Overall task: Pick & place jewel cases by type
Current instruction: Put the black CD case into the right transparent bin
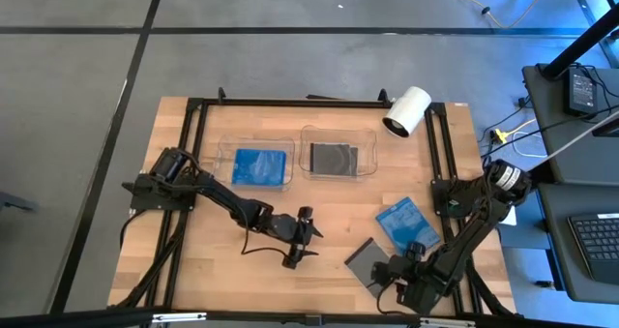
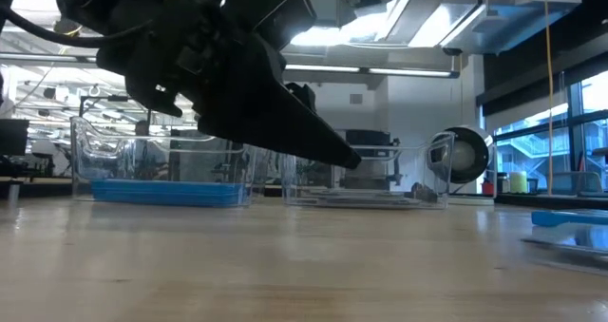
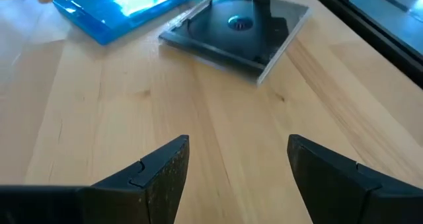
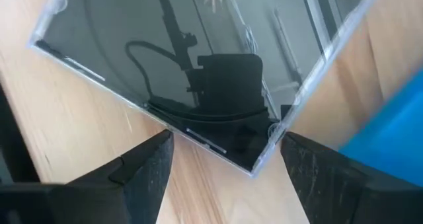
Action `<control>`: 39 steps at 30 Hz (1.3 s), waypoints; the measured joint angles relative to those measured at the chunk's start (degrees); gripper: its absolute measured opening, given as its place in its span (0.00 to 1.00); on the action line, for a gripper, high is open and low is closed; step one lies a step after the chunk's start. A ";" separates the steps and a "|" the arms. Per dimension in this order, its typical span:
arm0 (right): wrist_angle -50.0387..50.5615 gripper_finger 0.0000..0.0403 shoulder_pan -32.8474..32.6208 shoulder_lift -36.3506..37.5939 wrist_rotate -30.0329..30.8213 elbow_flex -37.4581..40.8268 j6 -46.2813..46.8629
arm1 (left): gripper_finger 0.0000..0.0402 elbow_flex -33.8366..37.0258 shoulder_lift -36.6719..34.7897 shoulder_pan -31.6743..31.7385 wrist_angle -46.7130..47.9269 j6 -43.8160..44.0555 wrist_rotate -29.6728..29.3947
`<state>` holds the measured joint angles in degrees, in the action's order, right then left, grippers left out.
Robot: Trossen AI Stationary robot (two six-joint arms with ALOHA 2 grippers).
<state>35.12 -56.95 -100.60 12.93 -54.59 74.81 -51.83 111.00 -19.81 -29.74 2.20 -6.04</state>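
A dark jewel case (image 1: 367, 262) lies flat on the table near its front edge. A blue jewel case (image 1: 405, 222) lies flat just beyond it. My right gripper (image 1: 386, 273) is open and low at the dark case (image 4: 198, 59); its fingers stand on either side of one corner (image 4: 254, 166), and I see no touch. My left gripper (image 1: 308, 237) is open at mid-table, above the wood and pointing toward both cases (image 3: 238, 27). One clear tray holds a blue case (image 1: 259, 165). The other tray holds a dark case (image 1: 332, 159).
The two clear trays (image 1: 292, 146) sit side by side at the table's far middle. A white cylinder (image 1: 406, 110) lies at the far right. A black frame rail (image 1: 191, 154) runs along the sides. There is bare wood between the grippers (image 3: 218, 112).
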 joint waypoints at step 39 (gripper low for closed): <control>-8.93 0.71 22.83 0.07 4.75 2.45 -36.54 | 0.62 -0.24 -0.21 0.79 13.42 -34.56 -9.08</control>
<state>26.19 -34.11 -100.53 17.69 -52.14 38.27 -52.07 110.79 -19.03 -16.32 -32.36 -15.12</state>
